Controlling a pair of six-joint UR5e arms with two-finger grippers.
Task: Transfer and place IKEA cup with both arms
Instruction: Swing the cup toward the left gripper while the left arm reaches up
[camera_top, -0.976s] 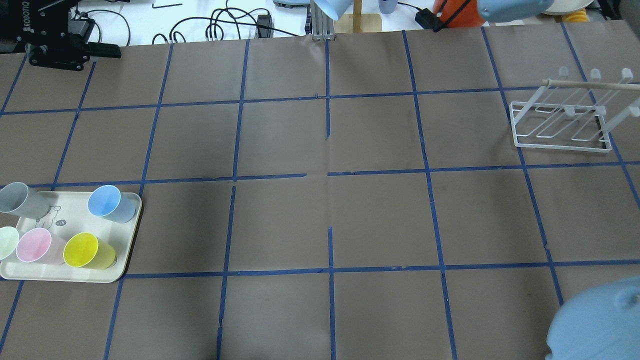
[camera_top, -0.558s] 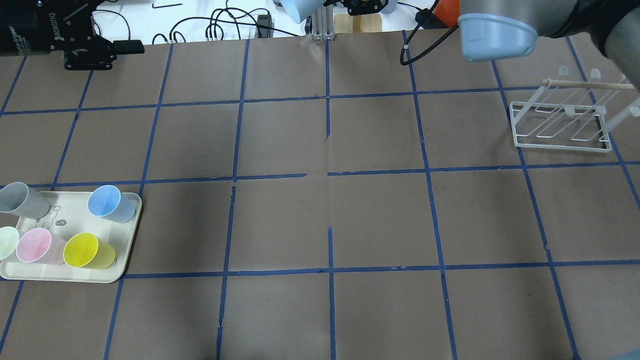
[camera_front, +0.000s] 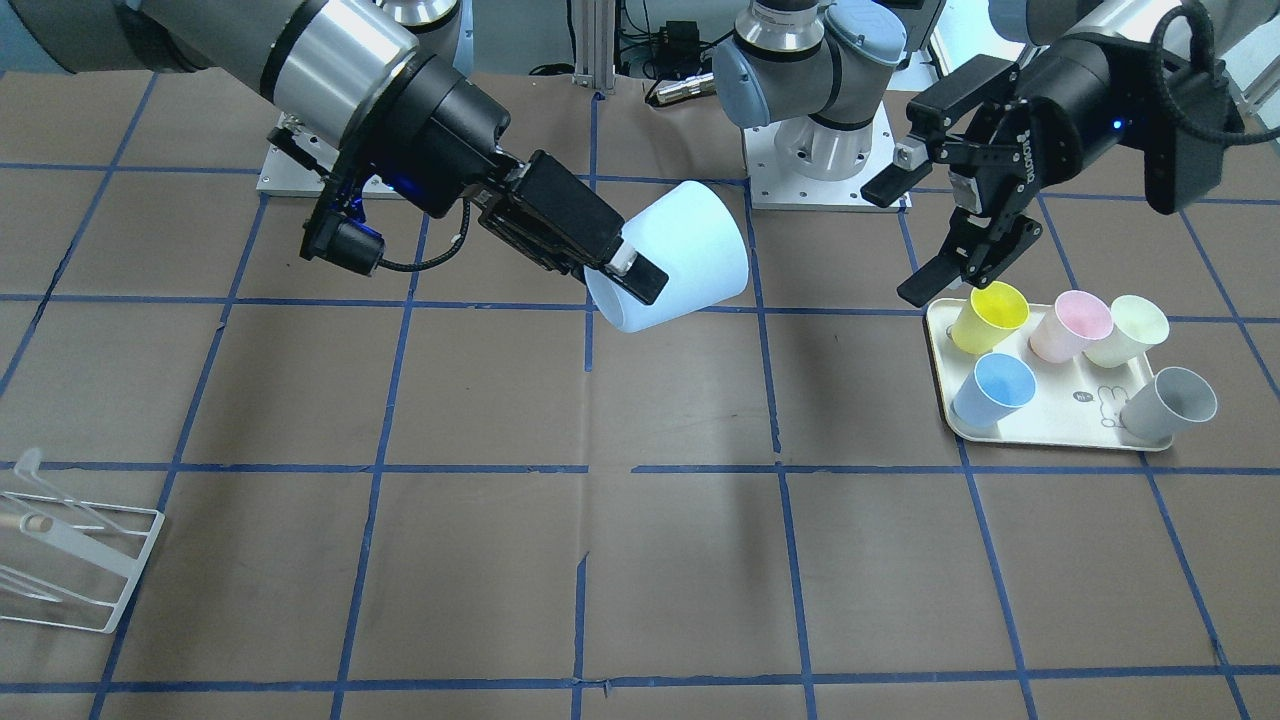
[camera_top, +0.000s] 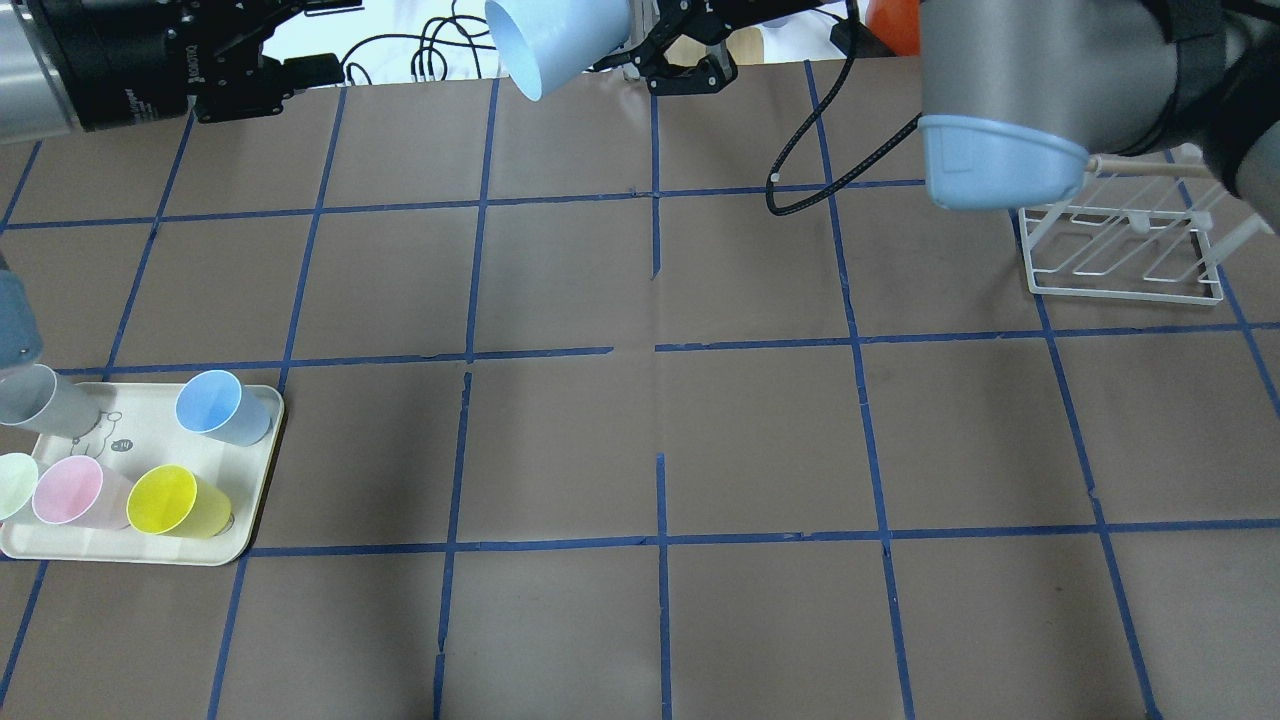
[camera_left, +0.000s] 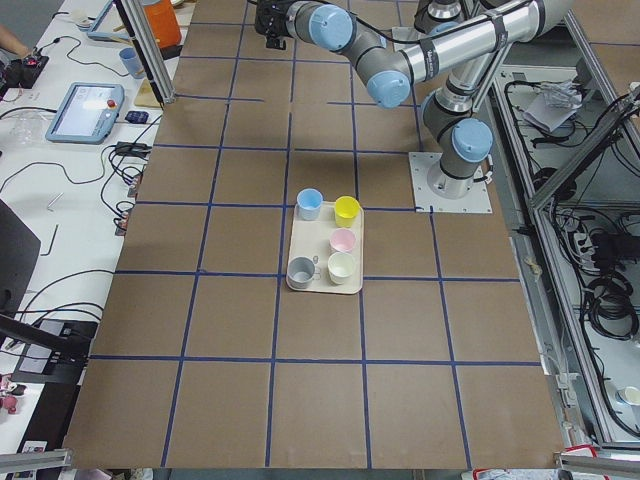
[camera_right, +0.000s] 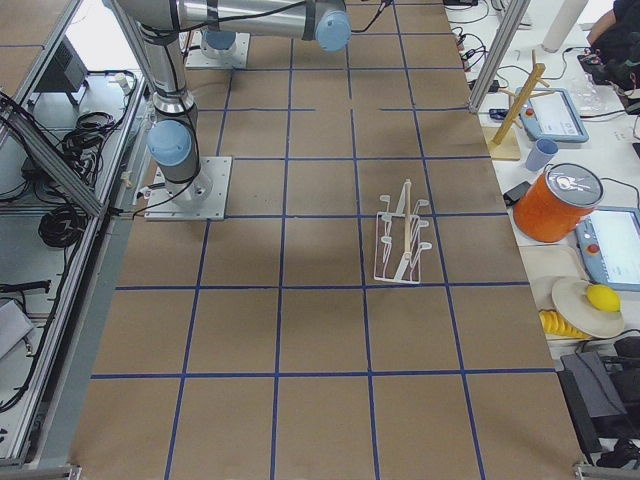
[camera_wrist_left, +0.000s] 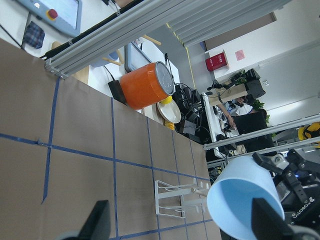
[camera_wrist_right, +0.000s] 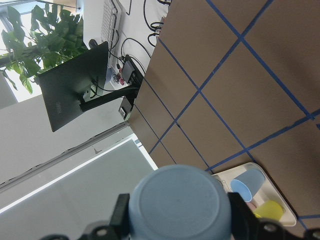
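IKEA cup (camera_top: 556, 45) shifted leftward; left tool (camera_front: 905, 238) reads ROBOTIQ.

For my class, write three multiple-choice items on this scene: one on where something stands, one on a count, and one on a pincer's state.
1. Where does the second blue cup stand?
A. on the tray
B. on the floor
C. on a shelf

2. How many cups are on the tray?
A. three
B. five
C. seven

3. The right pincer is:
A. open and empty
B. shut on the light-blue cup
C. shut on a spoon

Answers:
1 A: it stands upright at the tray's near corner.
2 B: the yellow cup, pink cup, pale green cup, grey cup and the second blue cup make five.
3 B: it grips the light-blue cup's rim and holds the cup tilted above the table. The left pincer is open.
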